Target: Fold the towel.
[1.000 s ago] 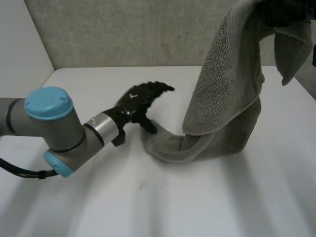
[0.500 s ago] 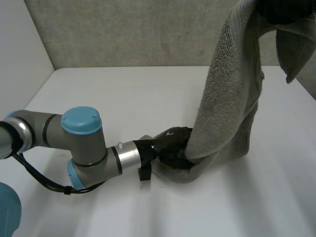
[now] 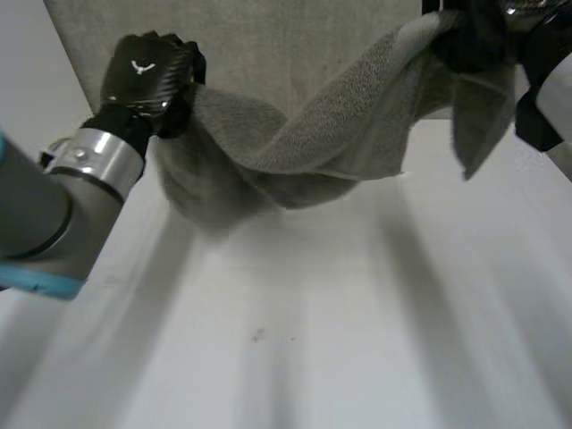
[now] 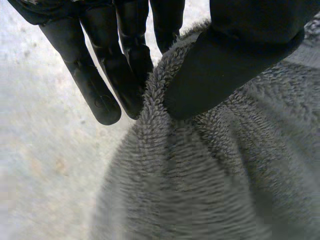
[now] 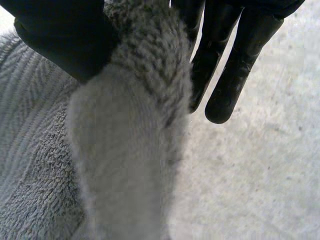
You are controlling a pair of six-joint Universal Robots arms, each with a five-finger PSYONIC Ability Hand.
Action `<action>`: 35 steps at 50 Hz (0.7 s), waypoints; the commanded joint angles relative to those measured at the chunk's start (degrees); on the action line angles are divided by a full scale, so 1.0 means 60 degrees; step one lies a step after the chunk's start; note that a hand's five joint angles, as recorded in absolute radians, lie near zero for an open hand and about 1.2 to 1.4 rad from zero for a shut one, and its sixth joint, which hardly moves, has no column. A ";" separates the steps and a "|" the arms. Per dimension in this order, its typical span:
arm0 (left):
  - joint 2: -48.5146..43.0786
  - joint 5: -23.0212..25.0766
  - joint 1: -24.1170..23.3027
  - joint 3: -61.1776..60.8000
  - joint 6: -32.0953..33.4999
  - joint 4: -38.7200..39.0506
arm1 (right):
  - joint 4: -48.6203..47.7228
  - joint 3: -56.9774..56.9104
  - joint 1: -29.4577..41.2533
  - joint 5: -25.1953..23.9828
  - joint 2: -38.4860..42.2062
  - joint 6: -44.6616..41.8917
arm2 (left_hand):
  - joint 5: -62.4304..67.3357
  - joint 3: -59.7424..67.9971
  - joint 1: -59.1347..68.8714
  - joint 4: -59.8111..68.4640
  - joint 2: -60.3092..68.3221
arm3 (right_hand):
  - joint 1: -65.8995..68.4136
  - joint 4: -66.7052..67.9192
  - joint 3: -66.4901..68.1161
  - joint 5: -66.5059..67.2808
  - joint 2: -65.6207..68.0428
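**Towel strung between two robot hands**

The white counter (image 3: 313,349) lies beneath both robot hands. Above it the grey towel (image 3: 313,147) sags in a long swag from one robot hand to the other. Its deepest fold hangs just below the left robot hand (image 3: 147,71), which pinches a towel edge between thumb (image 4: 250,50) and straight fingers (image 4: 107,80). The right robot hand (image 3: 478,40) pinches the opposite end the same way, with a flap dangling under it. A grey wall (image 3: 268,45) stands beyond.

Dim, diffuse light — perhaps overhead (towel (image 3: 331,134) shadowed)
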 commanded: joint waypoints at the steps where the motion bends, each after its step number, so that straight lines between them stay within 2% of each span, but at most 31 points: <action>1: 0.1496 -0.0456 -0.0589 -0.2202 0.0710 -0.0142 | -0.0117 -0.0080 0.0007 0.0274 0.1131 0.0190 | 0.1911 0.1746 0.2290 0.1728 0.1778 | 0.4138 0.1940 0.1990 0.2291 0.2099; 3: 0.1336 -0.1141 -0.1347 -0.2785 0.0900 -0.0448 | -0.0045 -0.0197 0.0007 0.0318 0.1874 0.0176 | 0.1911 0.1746 0.2290 0.1728 0.1778 | 0.4138 0.1940 0.1990 0.2291 0.2099; 4: 0.1335 -0.1144 -0.1351 -0.2788 0.0900 -0.0450 | -0.0044 -0.0198 0.0007 0.0318 0.1878 0.0175 | 0.1911 0.1746 0.2290 0.1728 0.1778 | 0.4138 0.1940 0.1990 0.2291 0.2099; 6: 0.0592 -0.1946 -0.2327 -0.2934 0.1119 -0.0843 | 0.0160 -0.0285 0.0007 0.0318 0.2694 0.0132 | 0.1911 0.1746 0.2290 0.1728 0.1778 | 0.4138 0.1940 0.1990 0.2291 0.2099; 7: 0.0588 -0.1950 -0.2332 -0.2934 0.1120 -0.0845 | 0.0161 -0.0286 0.0007 0.0318 0.2698 0.0132 | 0.1911 0.1746 0.2290 0.1728 0.1778 | 0.4138 0.1940 0.1990 0.2291 0.2099; 8: 0.0080 -0.2371 -0.2825 -0.2891 0.1265 -0.0990 | 0.0292 -0.0300 0.0022 0.0304 0.3090 0.0045 | 0.1911 0.1746 0.2290 0.1728 0.1778 | 0.4138 0.1940 0.1990 0.2291 0.2099; 9: 0.0075 -0.2375 -0.2830 -0.2890 0.1267 -0.0992 | 0.0394 -0.0315 0.0022 0.0318 0.3514 -0.0145 | 0.1911 0.1746 0.2290 0.1728 0.1778 | 0.4138 0.1940 0.1990 0.2291 0.2099; 11: -0.0931 -0.3104 -0.3414 -0.2715 0.1485 -0.1181 | 0.0453 -0.0315 0.0022 0.0333 0.3939 -0.0350 | 0.1911 0.1746 0.2290 0.1728 0.1778 | 0.4138 0.1940 0.1990 0.2291 0.2099; 17: -0.2384 -0.3620 -0.3621 -0.2203 0.1560 -0.1285 | 0.0425 -0.0198 -0.0022 0.0683 0.5142 -0.1141 | 0.1911 0.1746 0.2290 0.1728 0.1778 | 0.4138 0.1940 0.1990 0.2291 0.2099; 21: -0.2474 -0.3591 -0.3665 -0.1997 0.1531 -0.1285 | 0.0439 -0.0197 -0.0066 0.0889 0.5436 -0.1318 | 0.1911 0.1746 0.2290 0.1728 0.1778 | 0.4138 0.1940 0.1990 0.2291 0.2099; 22: -0.2459 -0.3576 -0.3680 -0.1910 0.1501 -0.1285 | 0.0439 -0.0169 -0.0095 0.0919 0.5481 -0.1333 | -0.0334 -0.0498 0.0046 -0.0517 -0.0466 | 0.4138 0.1940 0.1990 0.2291 0.2099; 23: -0.2459 -0.3576 -0.3680 -0.1909 0.1501 -0.1285 | 0.0439 -0.0168 -0.0095 0.0919 0.5481 -0.1333 | -0.0356 -0.0521 0.0023 -0.0539 -0.0489 | 0.4138 0.1940 0.1990 0.2291 0.2099; 24: -0.2430 -0.3576 -0.3680 -0.1807 0.1487 -0.1285 | 0.0439 -0.0139 -0.0153 0.0919 0.5481 -0.1333 | -0.2938 -0.3102 -0.2558 -0.3120 -0.3070 | 0.4138 0.1940 0.1990 0.2291 0.2099; 25: -0.2329 -0.3591 -0.3709 -0.1734 0.1486 -0.1285 | 0.0439 -0.0125 -0.0183 0.0919 0.5452 -0.1333 | -0.4934 -0.5099 -0.4555 -0.5117 -0.5066 | 0.2122 -0.0076 -0.0026 0.0275 0.0082; 26: -0.2327 -0.3591 -0.3709 -0.1733 0.1486 -0.1285 | 0.0439 -0.0124 -0.0183 0.0919 0.5452 -0.1333 | -0.4954 -0.5118 -0.4574 -0.5137 -0.5086 | 0.2102 -0.0096 -0.0046 0.0255 0.0062; 27: -0.2124 -0.3605 -0.3709 -0.1689 0.1472 -0.1285 | 0.0439 -0.0124 -0.0183 0.0934 0.5394 -0.1333 | -0.6564 -0.6728 -0.6184 -0.6747 -0.6696 | -0.1396 -0.3594 -0.3543 -0.3242 -0.3435; 28: -0.2122 -0.3605 -0.3709 -0.1689 0.1472 -0.1285 | 0.0439 -0.0124 -0.0183 0.0934 0.5393 -0.1333 | -0.6580 -0.6745 -0.6201 -0.6763 -0.6713 | -0.1431 -0.3629 -0.3578 -0.3277 -0.3470; 30: -0.1685 -0.3591 -0.3709 -0.1689 0.1472 -0.1299 | 0.0454 -0.0139 -0.0198 0.0948 0.5291 -0.1319 | -0.9734 -0.9899 -0.9355 -0.9917 -0.9867 | -0.5923 -0.8121 -0.8070 -0.7769 -0.7962; 31: -0.1683 -0.3591 -0.3709 -0.1689 0.1472 -0.1299 | 0.0454 -0.0139 -0.0198 0.0948 0.5291 -0.1319 | -0.9748 -0.9913 -0.9369 -0.9931 -0.9881 | -0.5944 -0.8143 -0.8092 -0.7791 -0.7984; 32: -0.1480 -0.3576 -0.3695 -0.1703 0.1472 -0.1299 | 0.0454 -0.0139 -0.0212 0.0948 0.5204 -0.1304 | -0.9665 -0.9829 -0.9285 -0.9848 -0.9797 | -0.7529 -0.9727 -0.9676 -0.9375 -0.9568; 35: -0.1041 -0.3576 -0.3622 -0.1776 0.1472 -0.1387 | 0.0498 -0.0066 -0.0300 0.0919 0.4941 -0.1290 | -0.9636 -0.9801 -0.9257 -0.9819 -0.9769 | -0.7529 -0.9727 -0.9676 -0.9375 -0.9568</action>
